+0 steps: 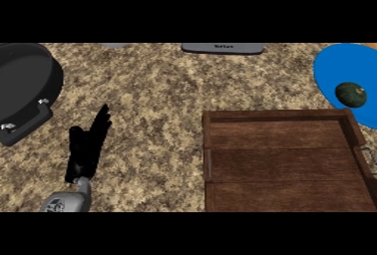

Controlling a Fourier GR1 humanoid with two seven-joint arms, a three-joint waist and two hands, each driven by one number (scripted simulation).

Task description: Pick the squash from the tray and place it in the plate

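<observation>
Squash (350, 94), dark green, round, lies on blue plate (331, 69); left hand (87, 149) fingers straight.

Browns, black and one bright blue on a speckled counter

The counter (154, 94) is mottled tan and brown; the tray (283, 164) is dark reddish-brown wood with plank lines. The plate (340, 69) is plain bright blue and carries a dark green squash (350, 93) with faint paler streaks. The pot (26, 79) is black with silvery rivets, the left hand (87, 147) black on a grey forearm.
</observation>
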